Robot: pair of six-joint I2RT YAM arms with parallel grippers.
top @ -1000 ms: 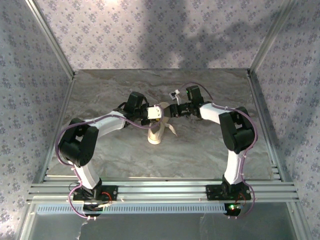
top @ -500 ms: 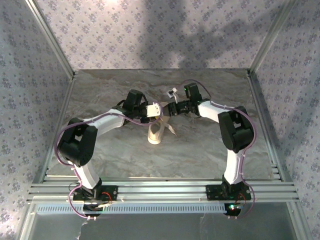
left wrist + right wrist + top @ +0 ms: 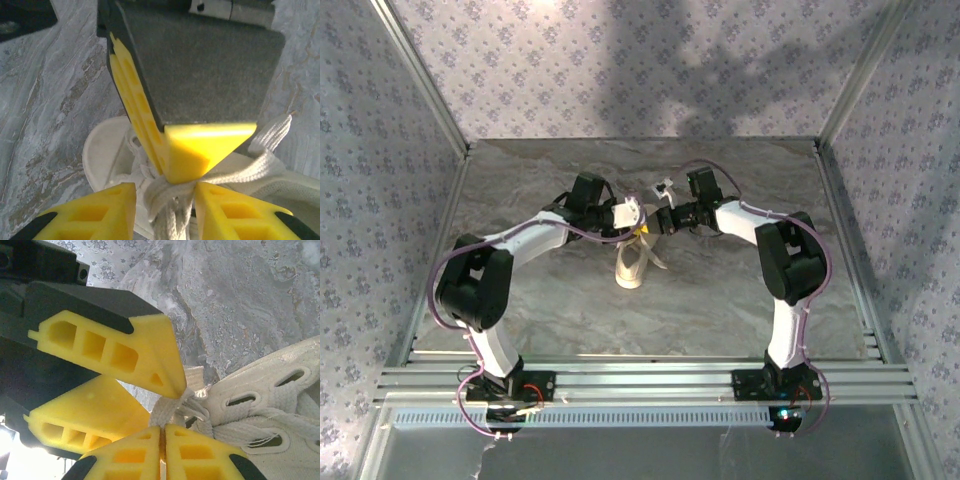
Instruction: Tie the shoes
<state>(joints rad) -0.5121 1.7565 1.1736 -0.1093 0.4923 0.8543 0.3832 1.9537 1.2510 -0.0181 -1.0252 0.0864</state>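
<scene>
The cream-white shoe (image 3: 630, 268) lies mid-table, its toe toward the back. Both grippers meet over its laced end. My left gripper (image 3: 632, 212) comes from the left and my right gripper (image 3: 658, 222) from the right. In the left wrist view, the left gripper's part-open fingers stand around a bundle of white lace (image 3: 167, 205) above the shoe (image 3: 102, 150), and the right gripper's fingers (image 3: 210, 145) press onto that knot. In the right wrist view, the right gripper (image 3: 162, 426) is shut, with a lace loop (image 3: 167, 407) running into its tips. The left gripper's fingers (image 3: 110, 347) stand open around the same loop beside the shoe (image 3: 270, 405).
The grey marbled table (image 3: 540, 170) is fenced by metal posts (image 3: 420, 75) and patterned walls. Aluminium rails (image 3: 640, 380) cross the near edge by the arm bases. A loose strand of lace (image 3: 663, 260) trails to the right of the shoe.
The right gripper's jaws have closed. The left gripper has risen slightly over the shoe's laces.
</scene>
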